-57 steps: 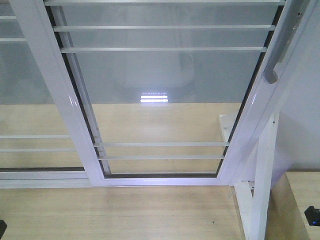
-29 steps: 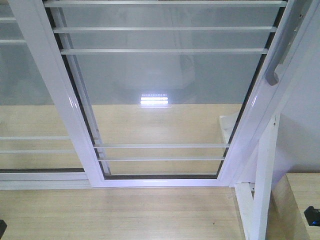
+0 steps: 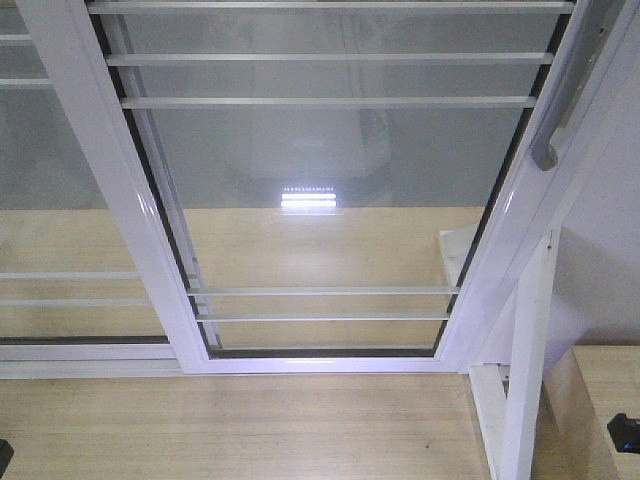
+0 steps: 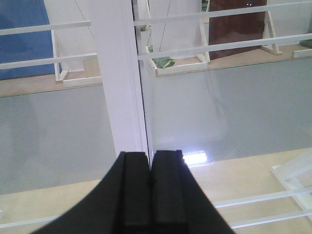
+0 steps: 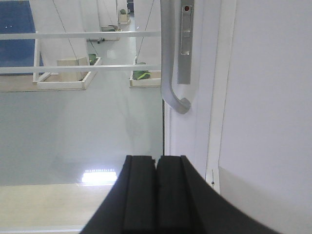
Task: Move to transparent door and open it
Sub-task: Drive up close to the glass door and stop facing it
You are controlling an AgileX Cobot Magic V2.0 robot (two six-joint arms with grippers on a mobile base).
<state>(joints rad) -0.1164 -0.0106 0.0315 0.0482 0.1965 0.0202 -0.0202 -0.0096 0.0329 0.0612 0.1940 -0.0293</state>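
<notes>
The transparent door point(image 3: 330, 180) fills the front view: clear glass, white frame, thin white horizontal bars. Its grey curved bar handle point(image 3: 560, 110) runs along the right stile. In the right wrist view the handle point(image 5: 168, 63) hangs just above and ahead of my right gripper point(image 5: 156, 158), whose black jaws are shut and empty. My left gripper point(image 4: 150, 153) is shut and empty, facing the door's white left stile point(image 4: 119, 73). The door's glass shows in the right wrist view point(image 5: 83, 122).
A second white-framed glass panel point(image 3: 50, 200) without a handle stands at the left. A slanted white support post point(image 3: 525, 370) rises at the lower right, next to a wooden surface point(image 3: 605, 400). Light wooden floor point(image 3: 240, 420) lies in front. A white wall point(image 5: 273, 97) is at the right.
The view of the door shifted down very slightly a second ago; over the last half second nothing has visibly moved.
</notes>
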